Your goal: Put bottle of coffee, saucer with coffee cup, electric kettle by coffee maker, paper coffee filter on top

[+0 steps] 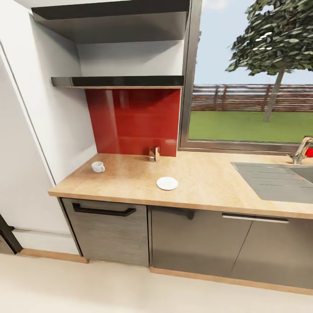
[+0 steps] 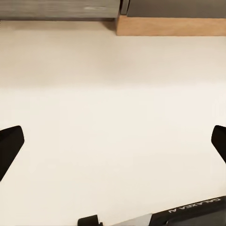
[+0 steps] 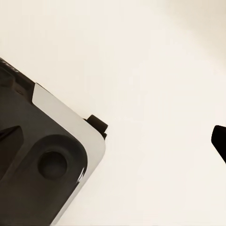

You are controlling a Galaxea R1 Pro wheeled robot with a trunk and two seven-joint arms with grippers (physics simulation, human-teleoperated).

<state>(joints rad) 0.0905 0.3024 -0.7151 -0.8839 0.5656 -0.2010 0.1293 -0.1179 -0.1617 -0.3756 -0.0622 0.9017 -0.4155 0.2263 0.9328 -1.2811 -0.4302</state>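
Observation:
On the light-wood countertop (image 1: 204, 182) a small white coffee cup (image 1: 98, 167) stands near the left end, handle toward the right. The round white saucer (image 1: 167, 183) lies flat to its right, nearer the front edge, apart from the cup. A small folded pale object (image 1: 154, 153), possibly the paper coffee filter, rests against the red backsplash. The coffee maker, bottle of coffee and electric kettle are out of view. My left gripper (image 2: 114, 143) hangs open over the floor, near the cabinet plinth. My right gripper (image 3: 115, 141) is open too, over the floor beside my own dark base (image 3: 47, 160).
Two dark shelves (image 1: 117, 81) sit above the backsplash with nothing visible on them. A grey sink (image 1: 278, 178) with a faucet (image 1: 302, 150) takes the counter's right end under a window. A tall white panel (image 1: 26, 152) bounds the left. Grey cabinet fronts (image 1: 108, 232) stand below.

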